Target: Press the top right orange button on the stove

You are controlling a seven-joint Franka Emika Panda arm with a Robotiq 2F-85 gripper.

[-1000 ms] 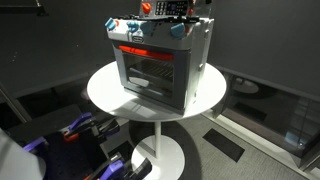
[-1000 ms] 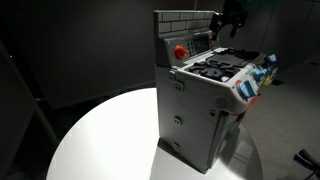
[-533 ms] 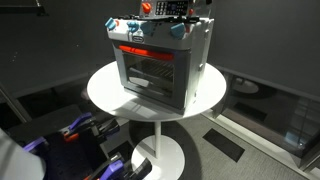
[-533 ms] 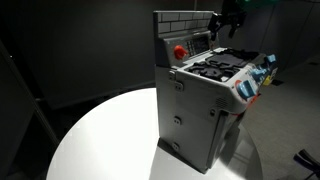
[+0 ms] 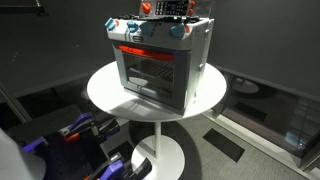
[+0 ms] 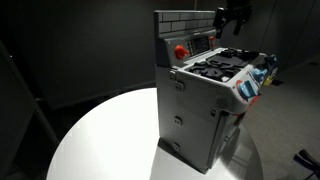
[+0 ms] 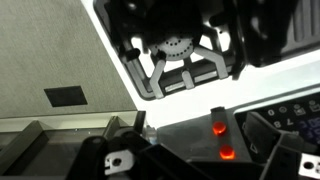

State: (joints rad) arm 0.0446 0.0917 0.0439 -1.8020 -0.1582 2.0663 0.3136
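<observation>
The grey toy stove (image 5: 160,62) stands on a round white table (image 5: 105,92); it also shows from the side (image 6: 200,110). Its upright back panel carries a red-orange button (image 6: 180,50) and a small control strip (image 6: 203,41). My gripper (image 6: 234,16) hangs above the stove's far top corner, clear of it, and shows at the top edge in the other exterior view (image 5: 190,7). In the wrist view two glowing orange buttons (image 7: 218,127) (image 7: 227,153) lie between my dark fingers (image 7: 108,157), which stand wide apart. The gripper (image 7: 198,132) is open and empty.
The hob with black burners (image 6: 222,68) and the white-blue knobs (image 6: 262,72) lie below the gripper. The table stands on a single white pedestal (image 5: 160,150). Purple and black equipment (image 5: 85,135) sits on the floor beside it.
The gripper has risen a little and drifted slightly away from the back panel. The stove has not moved.
</observation>
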